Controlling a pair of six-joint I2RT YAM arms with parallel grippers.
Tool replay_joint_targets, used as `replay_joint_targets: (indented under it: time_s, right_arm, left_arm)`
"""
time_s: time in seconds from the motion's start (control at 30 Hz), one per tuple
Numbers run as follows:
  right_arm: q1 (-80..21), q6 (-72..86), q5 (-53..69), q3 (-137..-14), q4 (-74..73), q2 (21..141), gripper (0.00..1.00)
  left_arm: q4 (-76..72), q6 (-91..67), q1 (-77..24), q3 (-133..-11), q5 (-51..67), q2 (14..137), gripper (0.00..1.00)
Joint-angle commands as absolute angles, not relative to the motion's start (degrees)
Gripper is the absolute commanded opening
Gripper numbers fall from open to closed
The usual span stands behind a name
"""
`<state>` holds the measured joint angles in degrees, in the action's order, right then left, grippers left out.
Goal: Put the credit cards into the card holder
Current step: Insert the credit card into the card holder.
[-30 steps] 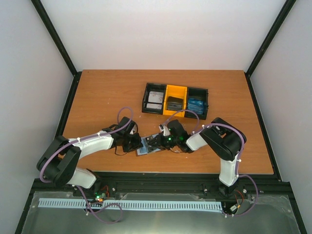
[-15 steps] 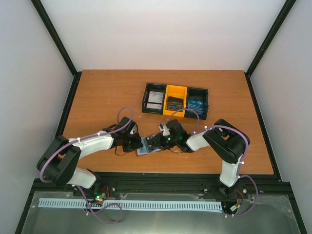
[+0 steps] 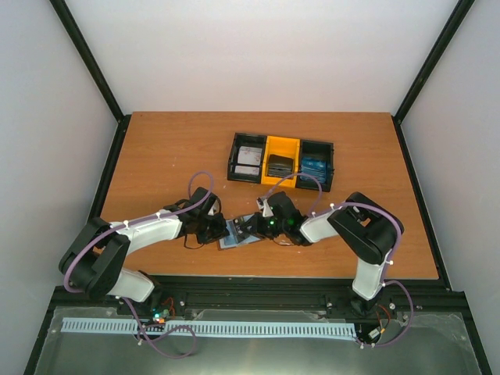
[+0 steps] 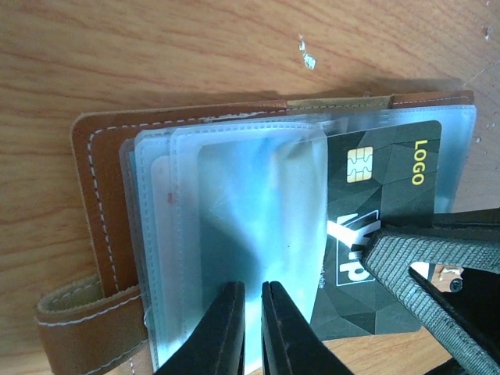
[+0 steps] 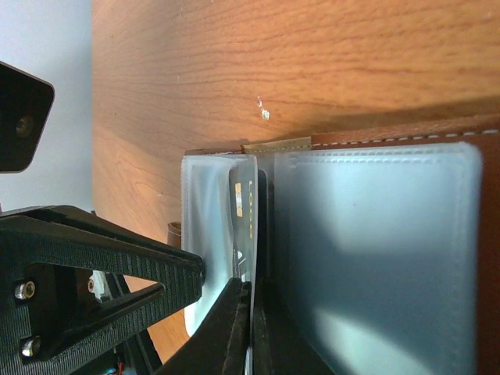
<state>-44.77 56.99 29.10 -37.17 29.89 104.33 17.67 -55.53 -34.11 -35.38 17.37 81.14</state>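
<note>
Near the desk's [image 3: 156, 156] front edge, a little left of centre: left gripper [image 4: 251, 289], fingers [image 4: 223, 328] almost together, resting on one clear pocket leaf of the card holder [image 4: 98, 180]. Lies open and flat just beside, brown cover down, pale pockets up. Partly inside one pocket, a dark credit card [image 4: 387, 195] (gold chip and the word LOGO showing), right part outside the plastic. Against that outer part, right gripper [image 5: 250, 301], fingers [image 5: 230, 328] pressed together; pinching the card or only touching it, cannot tell. Farther back, right of centre, well apart: black-and-yellow tray [image 3: 281, 140] holding whitish cards [image 3: 249, 161] in the left compartment, dark cards [image 3: 280, 164] in the yellow middle, blue cards [image 3: 314, 167] on the right.
</note>
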Motion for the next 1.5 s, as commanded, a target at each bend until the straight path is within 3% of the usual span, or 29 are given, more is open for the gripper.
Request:
replay_joint_targets:
  time_s: [0.0,0.3,0.43,0.8,1.17,1.47]
  right_arm:
    - [-46.1,56.7,24.4,-35.7,30.1,106.2,0.03]
    - [-49.2,58.2,22.6,-35.4,34.8,108.9,0.03]
    - [-49.2,58.2,20.8,-34.1,33.9,106.5,0.12]
    - [-49.5,49.8,14.7,-44.1,5.9,100.5,0.42]
    - [-52.8,46.0,4.4,-54.5,-15.7,101.8,0.50]
    - [-55.1,43.6,1.7,-59.6,-21.8,104.9,0.57]
  left_arm:
    - [19.4,-54.4,-34.5,-35.6,16.9,81.7,0.09]
    - [18.7,-55.2,-34.5,-35.2,17.3,80.9,0.09]
    - [19.0,-55.8,-34.5,-34.8,16.2,78.1,0.11]
    - [22.5,-58.2,-34.5,-32.8,11.9,69.9,0.20]
    - [18.5,-60.1,-34.5,-29.2,13.8,69.3,0.29]
    - [12.8,-59.0,-34.5,-27.7,16.9,71.7,0.38]
